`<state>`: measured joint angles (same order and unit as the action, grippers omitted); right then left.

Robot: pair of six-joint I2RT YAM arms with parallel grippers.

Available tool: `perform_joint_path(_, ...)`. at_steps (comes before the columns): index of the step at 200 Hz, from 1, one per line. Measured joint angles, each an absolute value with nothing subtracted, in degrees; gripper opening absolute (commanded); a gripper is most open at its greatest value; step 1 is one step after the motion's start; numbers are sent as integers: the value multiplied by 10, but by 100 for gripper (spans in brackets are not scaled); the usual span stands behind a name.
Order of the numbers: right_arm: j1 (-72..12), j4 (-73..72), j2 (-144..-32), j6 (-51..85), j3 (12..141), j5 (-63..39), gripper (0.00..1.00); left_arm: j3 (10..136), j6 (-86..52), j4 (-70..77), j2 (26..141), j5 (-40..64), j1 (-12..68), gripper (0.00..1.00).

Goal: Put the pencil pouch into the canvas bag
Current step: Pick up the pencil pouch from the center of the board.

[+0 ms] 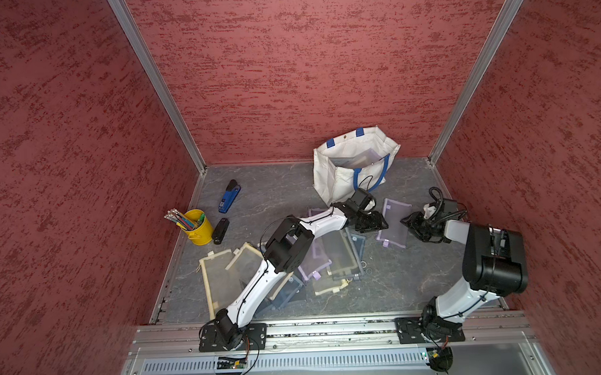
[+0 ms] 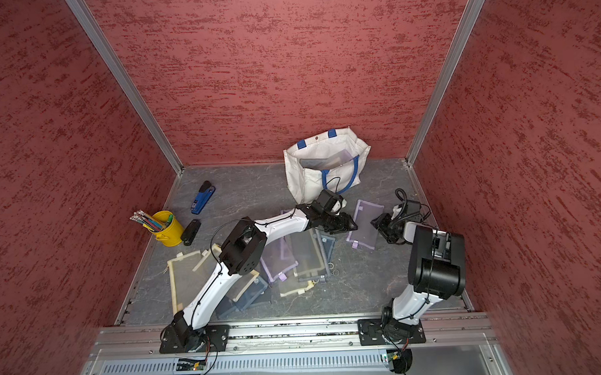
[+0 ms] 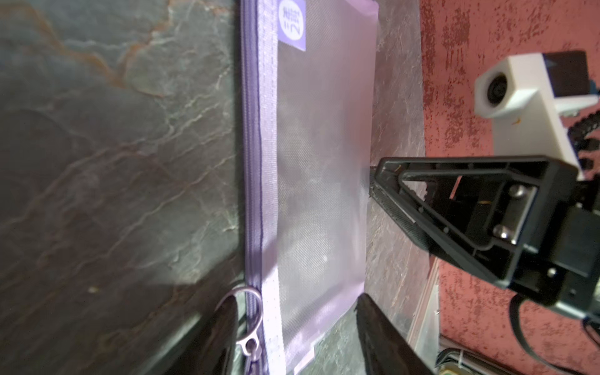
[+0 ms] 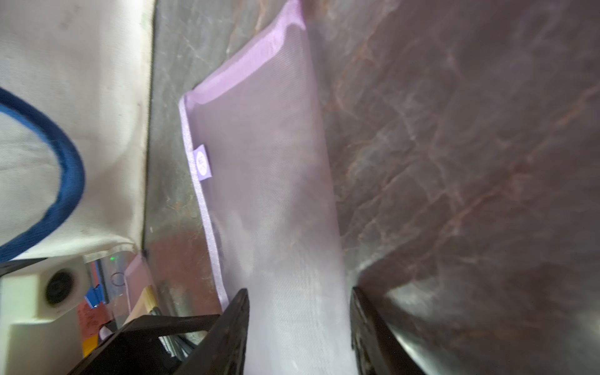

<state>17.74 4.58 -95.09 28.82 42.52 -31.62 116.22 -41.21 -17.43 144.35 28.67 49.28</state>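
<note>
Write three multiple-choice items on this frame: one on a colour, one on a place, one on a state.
1. The bag's handles are: A red; B blue; C green.
2. The bucket stands: A in the bag; B beside the black stapler; C behind the bag.
3. The bag is: A upright, open; B flat, folded; C snapped shut.
Key: 1B, blue loops show in both top views; 2B, the stapler lies right next to it; 3A, its mouth gapes with a pouch inside.

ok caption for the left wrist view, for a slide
purple mesh pouch flat on the slate-look table, left gripper jaws open astride its zipper-pull end, right gripper at its side edge
</note>
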Motion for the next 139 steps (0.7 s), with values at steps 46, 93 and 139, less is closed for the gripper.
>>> perform_joint_path(46,161,-22,-937,321,377,-340,41,1164,-414,-187,1444,297,491,33)
perform_joint_path(93,156,1,-908,324,359,-349,14,1125,-416,-151,1440,305,489,17)
perform_joint_path(139,155,22,-848,310,352,-359,0,1066,-413,-131,1402,304,485,11)
